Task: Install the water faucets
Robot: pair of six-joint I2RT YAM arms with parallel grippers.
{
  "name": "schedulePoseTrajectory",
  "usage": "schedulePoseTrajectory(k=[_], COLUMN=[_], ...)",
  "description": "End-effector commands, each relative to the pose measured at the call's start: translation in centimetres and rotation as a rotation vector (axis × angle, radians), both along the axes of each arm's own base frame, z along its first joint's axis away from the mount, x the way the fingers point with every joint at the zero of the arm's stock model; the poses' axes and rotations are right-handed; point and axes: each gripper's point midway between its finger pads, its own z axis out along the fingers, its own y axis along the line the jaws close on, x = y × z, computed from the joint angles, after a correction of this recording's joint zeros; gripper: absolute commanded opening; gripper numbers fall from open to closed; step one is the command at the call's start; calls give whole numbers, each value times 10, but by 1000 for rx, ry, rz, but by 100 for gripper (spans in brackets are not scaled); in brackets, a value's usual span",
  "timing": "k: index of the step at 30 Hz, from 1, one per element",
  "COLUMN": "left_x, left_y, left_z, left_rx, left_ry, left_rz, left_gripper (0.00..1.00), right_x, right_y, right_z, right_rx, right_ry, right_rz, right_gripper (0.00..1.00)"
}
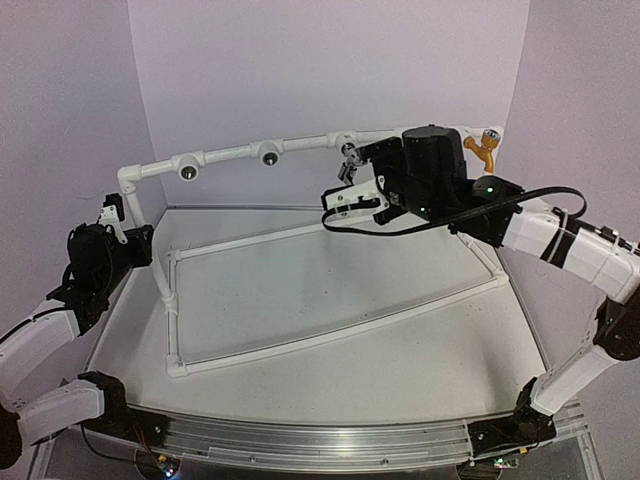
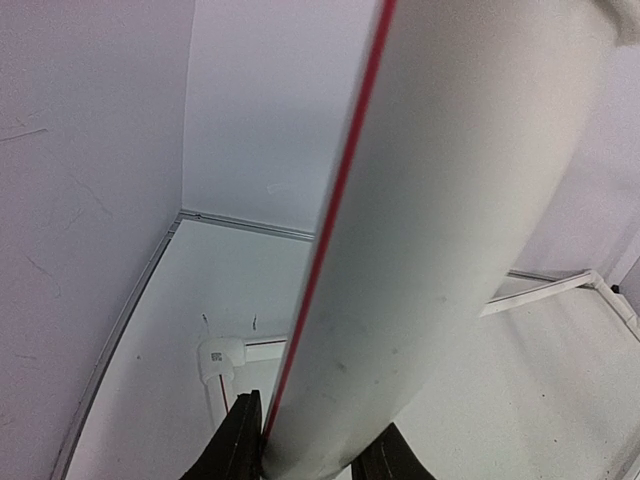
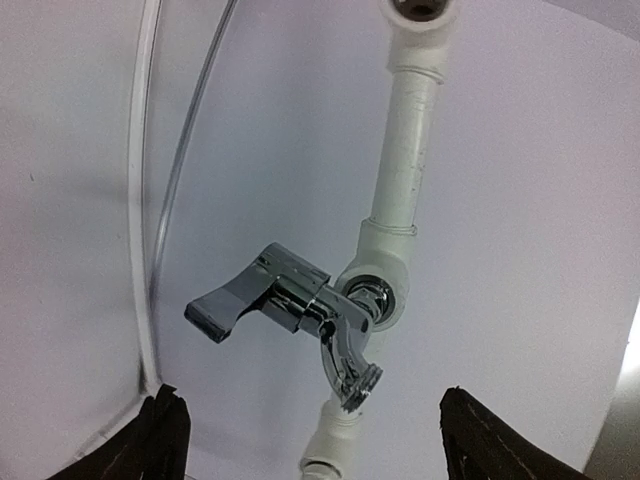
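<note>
From above, the left arm (image 1: 60, 330) lies folded low along the left edge of the white tabletop (image 1: 400, 300). Its forearm is lifted to the upright post of the white pipe frame (image 1: 225, 154) at the far left corner, and the left pincer (image 1: 112, 214) sits against that post. The right arm (image 1: 560, 245) rises from the near right corner, bends at the right edge and reaches leftward to the far rail. The right pincer (image 1: 347, 180) hangs just on the near side of the silver-grey metal faucet with a lever top (image 1: 350, 152), which is mounted about midway along that rail. The small orange-yellow faucet (image 1: 481, 150) sits at the rail's far right end, close to the wall (image 1: 300, 70). Walls shut in the left, far and right sides, while the tabletop inside the frame's flat rectangle lies open.

In the left wrist view, the left pincer (image 2: 315, 445) is closed narrowly on the frame's thick post, which has a red stripe. One dark finger (image 2: 240, 440) presses on each side.

In the right wrist view, the right pincer (image 3: 315, 420) is spread wide and grips nothing, its dark fingertips (image 3: 165, 440) down in the bottom corners. The silver-grey faucet (image 3: 300, 310) is seated in a white tee fitting (image 3: 380, 270), out beyond the fingertips and clear of both.
</note>
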Motion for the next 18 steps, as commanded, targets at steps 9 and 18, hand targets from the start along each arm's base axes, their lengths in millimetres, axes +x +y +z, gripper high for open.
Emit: schedulePoseTrajectory(k=[9,18], left_x=[-5,-6], left_y=[-31,-31], left_z=[-16,-15], left_rx=[-147,-147], left_ry=[101,96], left_rz=[-126,-130], left_gripper=[0,0], right_x=[48,69], right_y=[15,28], right_z=[39,20], right_rx=[-414,-455], right_ry=[-395,-382], right_rz=[-90,-111], right_gripper=[80,67])
